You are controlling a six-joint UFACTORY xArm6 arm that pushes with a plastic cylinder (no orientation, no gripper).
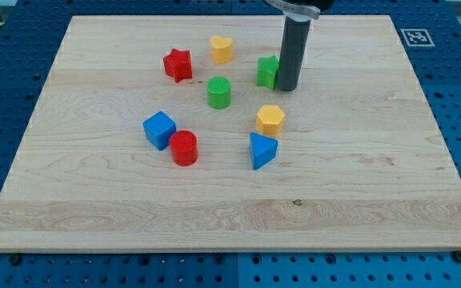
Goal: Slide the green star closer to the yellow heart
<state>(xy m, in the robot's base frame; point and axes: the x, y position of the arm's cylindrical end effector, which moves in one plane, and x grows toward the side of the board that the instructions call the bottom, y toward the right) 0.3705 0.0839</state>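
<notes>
The green star (267,71) lies near the view's top, right of centre. The yellow heart (221,49) lies up and to the left of it, about a block's width away. My tip (286,87) stands on the board right against the green star's right side, touching or nearly touching it. The rod rises from there to the view's top edge.
A red star (178,65) lies left of the yellow heart. A green cylinder (218,93) lies below the heart. A yellow hexagon (270,120), a blue triangle (262,150), a red cylinder (184,148) and a blue cube (159,130) lie lower on the wooden board (358,200).
</notes>
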